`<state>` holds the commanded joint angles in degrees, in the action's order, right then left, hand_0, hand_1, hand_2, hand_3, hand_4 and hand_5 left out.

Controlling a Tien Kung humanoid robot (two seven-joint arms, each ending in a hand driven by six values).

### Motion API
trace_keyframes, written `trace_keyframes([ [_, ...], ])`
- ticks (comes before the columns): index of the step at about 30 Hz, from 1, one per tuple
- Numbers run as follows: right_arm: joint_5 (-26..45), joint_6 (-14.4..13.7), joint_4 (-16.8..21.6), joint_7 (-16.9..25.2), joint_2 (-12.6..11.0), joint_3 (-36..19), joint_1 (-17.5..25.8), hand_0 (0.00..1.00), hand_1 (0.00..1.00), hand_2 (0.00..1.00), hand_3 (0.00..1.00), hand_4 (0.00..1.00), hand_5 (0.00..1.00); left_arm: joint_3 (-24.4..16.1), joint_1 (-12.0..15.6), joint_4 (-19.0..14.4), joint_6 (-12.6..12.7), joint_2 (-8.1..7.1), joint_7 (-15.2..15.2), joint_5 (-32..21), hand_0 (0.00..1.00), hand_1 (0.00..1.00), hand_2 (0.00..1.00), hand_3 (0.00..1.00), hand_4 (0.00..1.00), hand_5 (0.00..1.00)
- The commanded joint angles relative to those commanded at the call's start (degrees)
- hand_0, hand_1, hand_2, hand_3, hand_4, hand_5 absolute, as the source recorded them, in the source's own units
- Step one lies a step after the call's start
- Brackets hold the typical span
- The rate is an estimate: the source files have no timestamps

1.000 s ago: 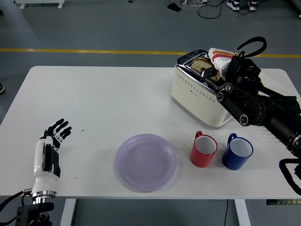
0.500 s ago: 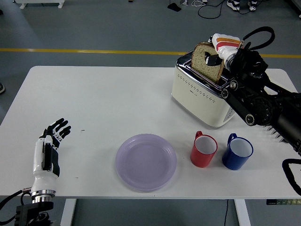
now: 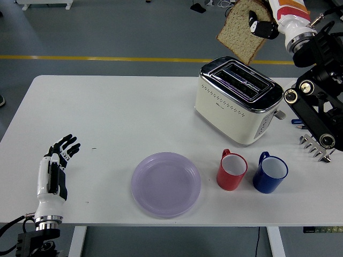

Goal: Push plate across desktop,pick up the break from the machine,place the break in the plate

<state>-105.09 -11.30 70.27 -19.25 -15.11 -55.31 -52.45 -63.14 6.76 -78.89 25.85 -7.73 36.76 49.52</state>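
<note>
The right robot hand (image 3: 268,19) grips a bread slice (image 3: 242,31) high above the toaster (image 3: 237,108). The left robot hand (image 3: 56,168) hovers open above the counter (image 3: 107,118), well apart from the purple plate (image 3: 166,183).

left hand (image 3: 55,170): white back, black fingers | right hand (image 3: 273,16): white-orange wrist

Glossy chrome-topped toaster (image 3: 238,101), perhaps plastic matt lilac plate (image 3: 166,183)
</note>
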Motion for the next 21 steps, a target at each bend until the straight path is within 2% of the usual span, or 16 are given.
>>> trace_keyframes([
  [3,6.57,1.93,3.94,0.76,-1.34,0.95,2.78,0.186,0.167,0.280,0.363,0.213,0.002,-0.16,0.24,0.03,0.91,0.22,0.22,-0.40,0.723,0.714,0.768,0.742,0.447,0.978],
  [4,9.18,3.24,5.06,0.78,-1.83,1.76,4.09,0.161,0.155,0.284,0.359,0.250,0.002,-0.55,0.52,0.09,1.67,0.53,0.22,-1.00,0.725,0.727,0.788,0.759,0.448,0.975],
  [7,16.25,6.25,6.69,0.93,-2.89,3.97,6.83,0.161,0.155,0.284,0.359,0.250,0.002,-1.70,1.25,0.43,2.67,1.08,0.22,-1.70,0.725,0.727,0.788,0.759,0.448,0.975],
  [11,25.84,9.33,7.52,1.05,-3.94,7.81,9.74,0.138,0.147,0.276,0.352,0.258,0.002,-3.05,2.10,1.08,2.72,1.48,0.22,-2.19,0.724,0.725,0.784,0.755,0.449,0.974],
  [14,29.49,10.12,7.65,1.03,-4.18,10.25,11.23,0.138,0.147,0.276,0.352,0.258,0.002,-3.73,2.44,1.48,2.66,1.76,0.22,-2.38,0.724,0.725,0.784,0.755,0.449,0.974],
  [21,35.79,11.57,7.55,0.63,-2.98,15.72,14.33,0.134,0.145,0.274,0.353,0.266,0.002,-4.47,2.67,2.38,3.05,2.46,0.22,-2.81,0.722,0.724,0.783,0.760,0.449,0.972],
])
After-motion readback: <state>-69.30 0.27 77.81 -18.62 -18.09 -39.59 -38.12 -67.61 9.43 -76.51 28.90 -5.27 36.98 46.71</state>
